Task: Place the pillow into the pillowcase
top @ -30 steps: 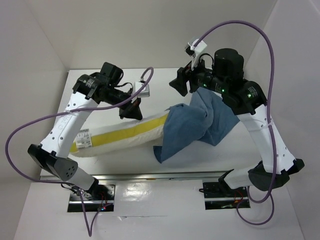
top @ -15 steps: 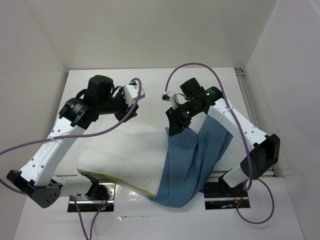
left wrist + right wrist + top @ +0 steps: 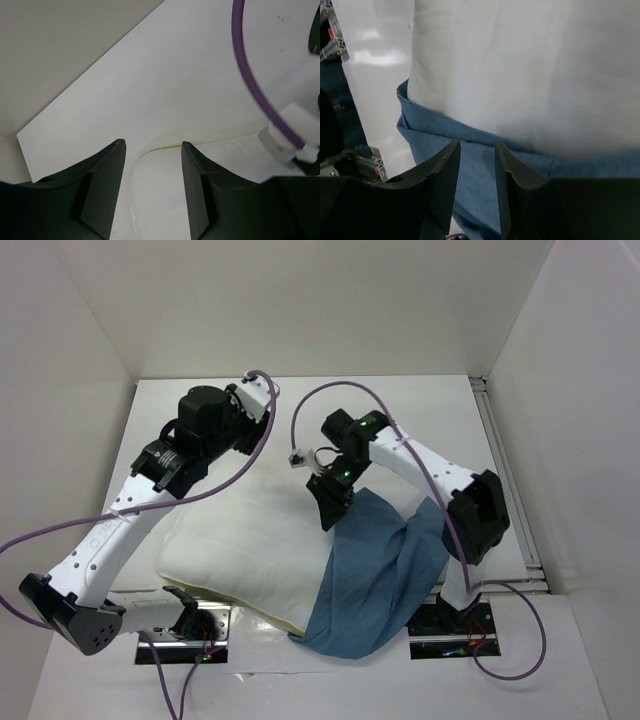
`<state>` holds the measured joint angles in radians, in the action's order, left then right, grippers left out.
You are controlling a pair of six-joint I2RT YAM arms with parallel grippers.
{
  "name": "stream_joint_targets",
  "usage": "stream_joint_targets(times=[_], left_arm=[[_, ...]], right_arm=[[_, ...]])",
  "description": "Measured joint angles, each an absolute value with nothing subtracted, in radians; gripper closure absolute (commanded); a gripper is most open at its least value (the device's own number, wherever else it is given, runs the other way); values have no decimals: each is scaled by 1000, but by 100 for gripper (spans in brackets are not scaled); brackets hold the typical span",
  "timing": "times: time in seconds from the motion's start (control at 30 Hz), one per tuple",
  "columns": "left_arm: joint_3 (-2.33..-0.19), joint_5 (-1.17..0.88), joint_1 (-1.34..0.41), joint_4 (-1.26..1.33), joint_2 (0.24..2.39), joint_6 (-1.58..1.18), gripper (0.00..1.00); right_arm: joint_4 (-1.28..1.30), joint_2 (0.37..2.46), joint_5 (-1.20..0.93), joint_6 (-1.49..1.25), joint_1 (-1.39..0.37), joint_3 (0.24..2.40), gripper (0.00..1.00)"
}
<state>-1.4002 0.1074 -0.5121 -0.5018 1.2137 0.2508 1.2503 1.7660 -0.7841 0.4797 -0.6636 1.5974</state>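
A white pillow [image 3: 240,550] lies flat on the near left of the table [image 3: 440,410], with a sliver of yellow edge showing at its near side. The blue pillowcase [image 3: 385,580] lies crumpled to its right, and their meeting edge is partly hidden by the right arm. From above, the left gripper [image 3: 152,150] is in view, tilted well off vertical. Its wrist view shows the jaws apart and empty over the pillow's far corner. The right gripper [image 3: 476,150] hovers at the seam, with a narrow gap between its jaws and nothing visibly pinched.
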Motion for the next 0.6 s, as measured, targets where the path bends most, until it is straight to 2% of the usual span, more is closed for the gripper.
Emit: stream_joint_targets(times=[0.07, 0.27, 0.43, 0.6], left_arm=[[-1400, 140, -512, -486, 1223, 234, 38], [-1384, 199, -512, -453, 1227, 227, 38], [-1368, 223, -505, -441, 1221, 230, 38], [-1349, 237, -485, -414, 1195, 233, 38]], right_arm=[[1251, 1824, -783, 500, -689, 1599, 61], [1208, 1884, -752, 516, -752, 1514, 70], [1077, 1933, -621, 455, -779, 1385, 71], [989, 1967, -515, 358, -781, 1371, 71]])
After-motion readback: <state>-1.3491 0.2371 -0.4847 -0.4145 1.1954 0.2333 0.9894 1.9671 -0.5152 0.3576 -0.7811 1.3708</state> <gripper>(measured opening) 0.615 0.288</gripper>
